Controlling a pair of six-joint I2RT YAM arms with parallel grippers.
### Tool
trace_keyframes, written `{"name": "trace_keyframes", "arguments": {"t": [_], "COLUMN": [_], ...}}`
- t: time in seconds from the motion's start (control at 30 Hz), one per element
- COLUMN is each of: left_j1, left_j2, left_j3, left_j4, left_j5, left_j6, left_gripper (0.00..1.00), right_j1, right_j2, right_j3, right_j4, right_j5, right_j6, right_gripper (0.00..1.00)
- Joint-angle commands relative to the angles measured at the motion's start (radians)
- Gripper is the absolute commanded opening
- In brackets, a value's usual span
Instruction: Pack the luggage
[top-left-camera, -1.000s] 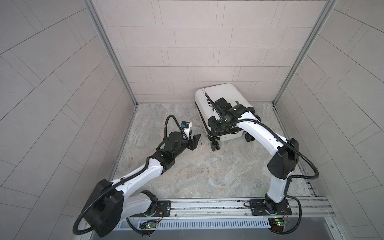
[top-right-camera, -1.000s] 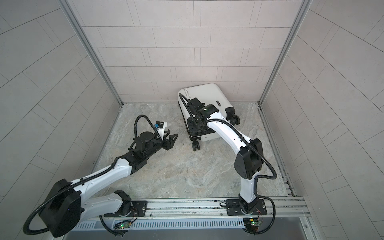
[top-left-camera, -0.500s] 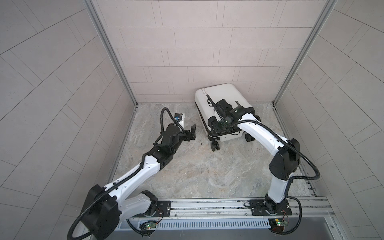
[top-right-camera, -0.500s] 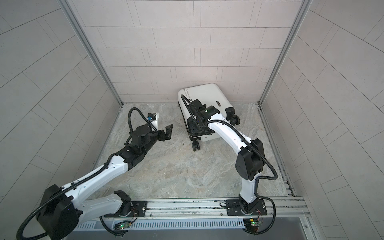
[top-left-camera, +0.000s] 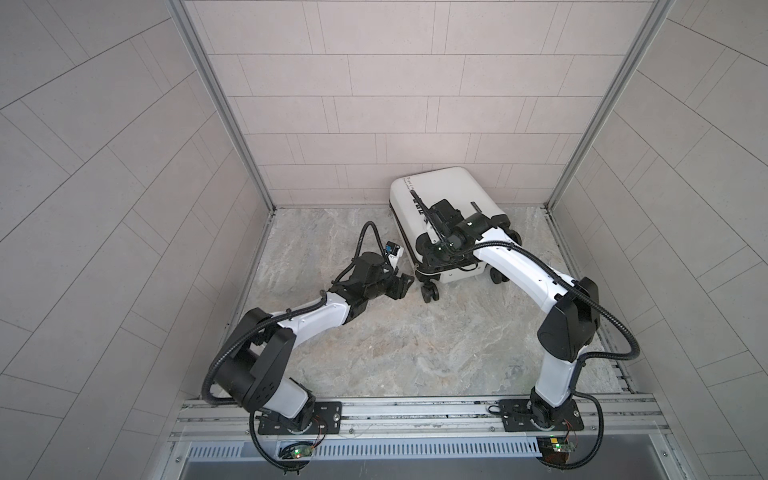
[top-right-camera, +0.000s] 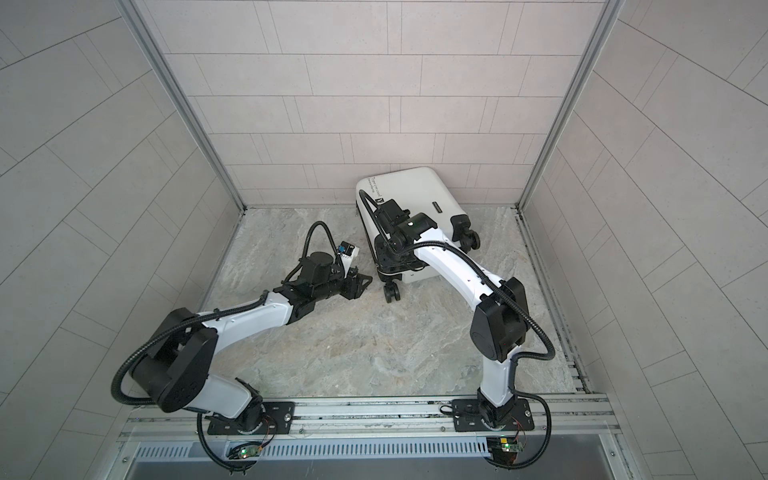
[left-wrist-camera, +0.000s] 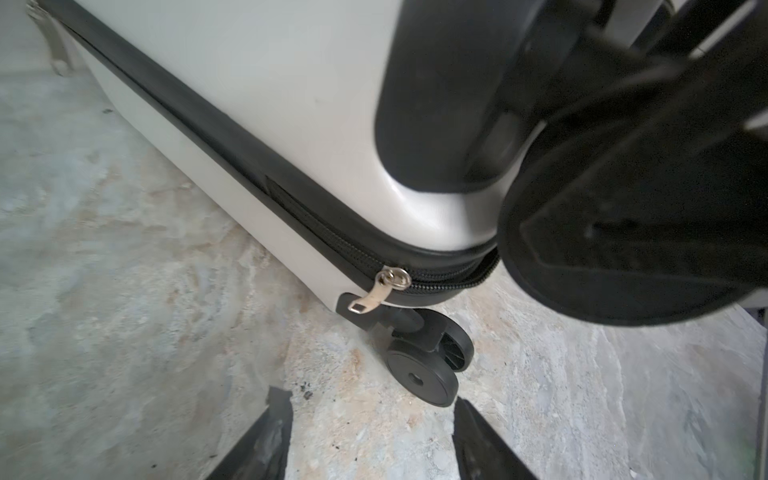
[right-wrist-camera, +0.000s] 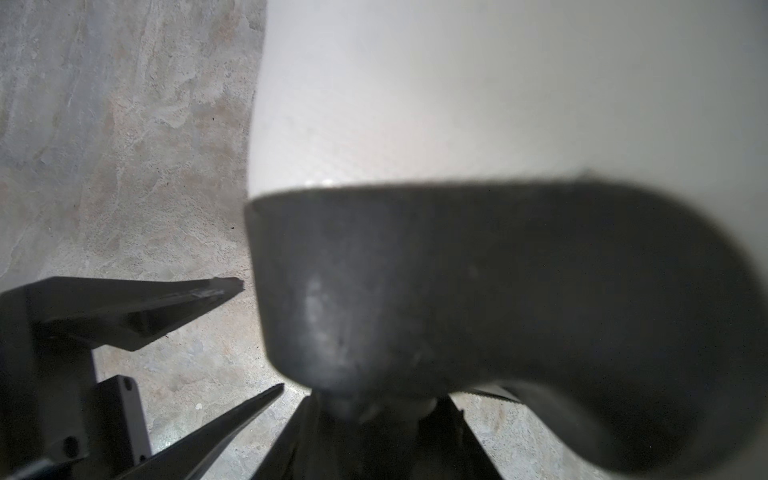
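Note:
The luggage (top-left-camera: 449, 187) (top-right-camera: 411, 187) is a small white hard-shell suitcase, lying closed at the back of the floor against the wall. Its black zipper band and a metal zipper pull (left-wrist-camera: 374, 293) show at the near corner in the left wrist view. My left gripper (top-left-camera: 405, 286) (top-right-camera: 361, 284) (left-wrist-camera: 372, 409) is open just above the floor, a short way from the lower corner wheel (top-left-camera: 430, 292) (left-wrist-camera: 424, 374). My right gripper (top-left-camera: 432, 249) (top-right-camera: 388, 253) (right-wrist-camera: 374, 415) sits on the upper corner wheel above it, its fingers pressed on either side of the black caster.
Tiled walls (top-left-camera: 374, 104) close in the stone floor (top-left-camera: 415, 353) on three sides, and the luggage nearly touches the back one. Two more black wheels (top-left-camera: 498, 276) stick out on its right end. A metal rail (top-left-camera: 415, 411) carrying both arm bases runs along the front.
My left gripper swung right and down to the lower corner wheel, its jaws narrower. My right gripper's jaws closed in on the upper wheel. The luggage has barely shifted.

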Motion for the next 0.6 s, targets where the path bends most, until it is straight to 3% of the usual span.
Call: {"name": "trace_keyframes", "arguments": {"t": [0.0, 0.13, 0.4, 0.57], "left_j1": [0.002, 0.006, 0.022, 0.058], "left_j2": [0.024, 0.092, 0.202, 0.25], "left_j3": [-0.022, -0.021, -0.017, 0.007], "left_j4": [0.146, 0.218, 0.356, 0.402], "left_j5": [0.069, 0.129, 0.096, 0.131], "left_j6": [0.029, 0.057, 0.053, 0.036], "left_gripper": [0.65, 0.65, 0.62, 0.53], "right_j1": [-0.003, -0.003, -0.004, -0.003], "right_j2": [-0.035, -0.041, -0.041, -0.036], "right_j3": [0.006, 0.008, 0.008, 0.018], "right_j4": [-0.044, -0.05, -0.06, -0.071], "right_j5": [0.029, 0.038, 0.043, 0.043], "right_j6": [0.009, 0.015, 0.014, 0.014], "right_gripper": [0.29, 0.28, 0.24, 0.23]}}
